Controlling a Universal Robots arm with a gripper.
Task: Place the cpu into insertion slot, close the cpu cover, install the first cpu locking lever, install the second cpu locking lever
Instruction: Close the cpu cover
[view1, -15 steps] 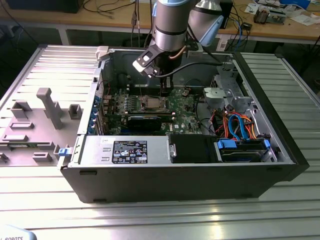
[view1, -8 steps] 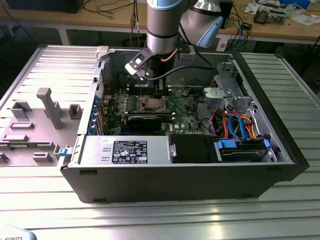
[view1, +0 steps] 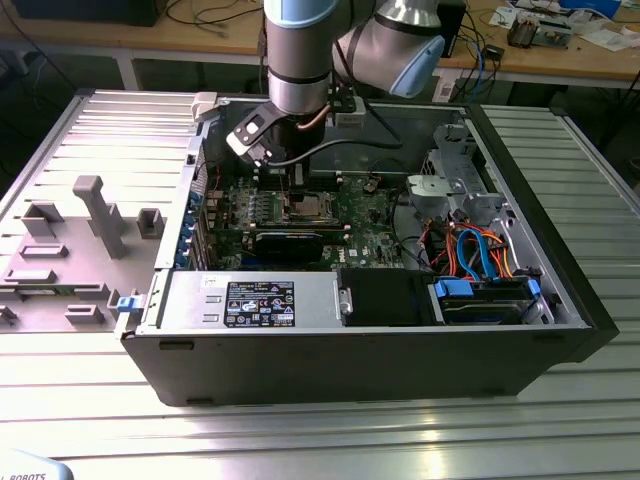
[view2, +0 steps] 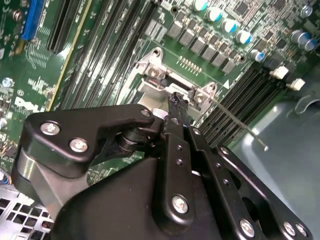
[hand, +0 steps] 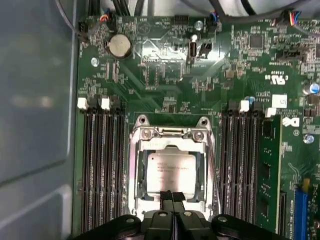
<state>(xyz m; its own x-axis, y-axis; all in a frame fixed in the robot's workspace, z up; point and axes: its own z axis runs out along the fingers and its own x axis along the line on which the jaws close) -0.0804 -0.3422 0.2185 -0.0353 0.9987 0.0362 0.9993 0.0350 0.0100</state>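
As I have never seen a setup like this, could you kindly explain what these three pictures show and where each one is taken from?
The exterior view comes from a camera off the arm. It shows a robot arm reaching down into an open computer case, which lies on a ribbed metal table. A grey plastic holder sits at the exterior view's left. The two wrist views come from cameras riding on the arm, looking at the green motherboard. In the first wrist view the cpu, a silver square chip, lies flat with the cpu cover, a thin metal frame, around it. The black gripper is at the frame's edge, fingers together, holding nothing that I can see.
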